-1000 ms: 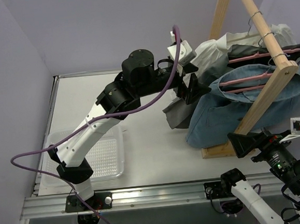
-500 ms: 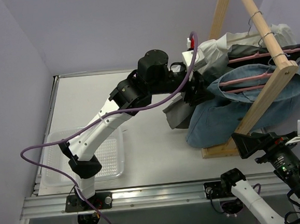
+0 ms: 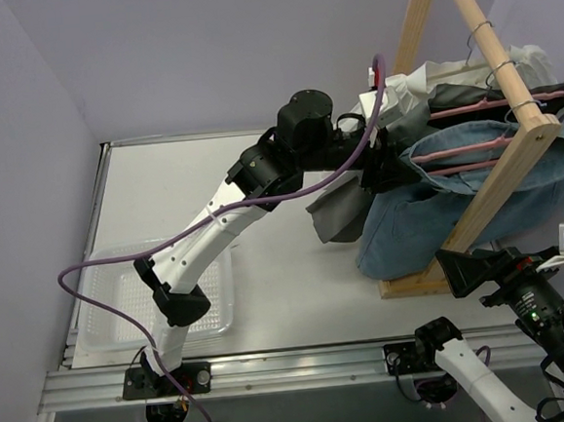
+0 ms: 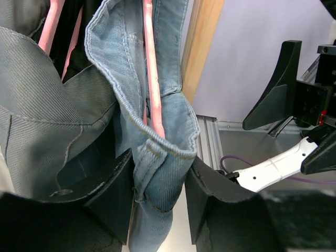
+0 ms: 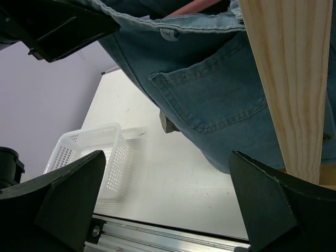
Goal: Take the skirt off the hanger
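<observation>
A blue denim skirt (image 3: 429,219) hangs on a pink hanger (image 3: 463,148) from the wooden rack's rail. My left gripper (image 3: 386,169) reaches into the skirt's left side. In the left wrist view the skirt's folded waistband (image 4: 157,131) and the hanger arm (image 4: 152,79) sit between the fingers of the left gripper (image 4: 160,199), which stands open around the cloth. My right gripper (image 3: 482,273) hovers well above the table beside the rack, open and empty (image 5: 168,199), with the skirt's back pocket (image 5: 210,94) above it.
The wooden A-frame rack (image 3: 494,175) stands at the right, its post (image 5: 283,79) close to my right gripper. A grey garment (image 3: 336,216) and a white one (image 3: 400,99) hang beside the skirt. A white perforated basket (image 3: 201,296) sits at the front left.
My left arm has stretched rightward, carrying its gripper from beside the grey garment onto the skirt's waistband. The right gripper has shifted slightly right.
</observation>
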{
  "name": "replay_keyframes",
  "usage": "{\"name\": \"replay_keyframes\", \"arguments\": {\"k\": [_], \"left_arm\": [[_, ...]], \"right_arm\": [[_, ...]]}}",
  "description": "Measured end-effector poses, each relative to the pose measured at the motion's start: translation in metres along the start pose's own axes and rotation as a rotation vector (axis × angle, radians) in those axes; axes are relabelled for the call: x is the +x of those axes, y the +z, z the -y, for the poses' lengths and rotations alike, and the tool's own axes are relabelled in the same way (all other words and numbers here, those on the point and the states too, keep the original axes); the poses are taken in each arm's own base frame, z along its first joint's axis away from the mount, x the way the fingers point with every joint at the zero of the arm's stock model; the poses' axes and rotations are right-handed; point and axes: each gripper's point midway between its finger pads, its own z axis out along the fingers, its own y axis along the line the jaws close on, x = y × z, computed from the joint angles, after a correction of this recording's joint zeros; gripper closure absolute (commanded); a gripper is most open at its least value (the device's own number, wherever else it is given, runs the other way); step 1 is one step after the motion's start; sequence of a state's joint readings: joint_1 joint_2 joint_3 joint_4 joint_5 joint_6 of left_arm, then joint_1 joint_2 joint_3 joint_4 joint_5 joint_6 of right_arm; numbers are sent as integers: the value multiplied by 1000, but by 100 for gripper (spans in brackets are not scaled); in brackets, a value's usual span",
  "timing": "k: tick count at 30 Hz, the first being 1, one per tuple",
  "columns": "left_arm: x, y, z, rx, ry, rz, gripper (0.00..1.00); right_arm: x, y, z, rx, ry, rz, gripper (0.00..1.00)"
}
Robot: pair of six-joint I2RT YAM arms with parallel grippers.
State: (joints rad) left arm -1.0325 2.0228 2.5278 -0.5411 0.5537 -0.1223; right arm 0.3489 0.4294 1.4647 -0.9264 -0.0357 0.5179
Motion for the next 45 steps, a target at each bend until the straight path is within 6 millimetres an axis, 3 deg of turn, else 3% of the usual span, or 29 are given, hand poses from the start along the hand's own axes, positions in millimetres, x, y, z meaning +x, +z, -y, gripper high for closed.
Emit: {"name": "replay_keyframes", "arguments": {"k": [4, 5, 6, 19, 39, 45], "left_arm": [[3, 7, -2, 11, -15, -1, 69], [4, 8, -2, 12, -18, 0, 92], [4, 9, -2, 14, -24, -1, 97], [-2, 3, -2, 6, -40, 45, 98], [-82, -30, -20, 15, -106, 307, 98], [-82, -36, -19, 44, -134, 303, 98]], "right_arm": [[-1, -1, 0, 4, 0, 4, 0], [-2, -2, 0, 3, 0, 4, 0], [-2, -2, 1, 2, 0, 3, 0], [-2, -1, 1, 6, 0, 5, 0], [-1, 3, 1, 4, -3, -12, 0], [-3, 5, 1, 12, -8, -13, 0]]}}
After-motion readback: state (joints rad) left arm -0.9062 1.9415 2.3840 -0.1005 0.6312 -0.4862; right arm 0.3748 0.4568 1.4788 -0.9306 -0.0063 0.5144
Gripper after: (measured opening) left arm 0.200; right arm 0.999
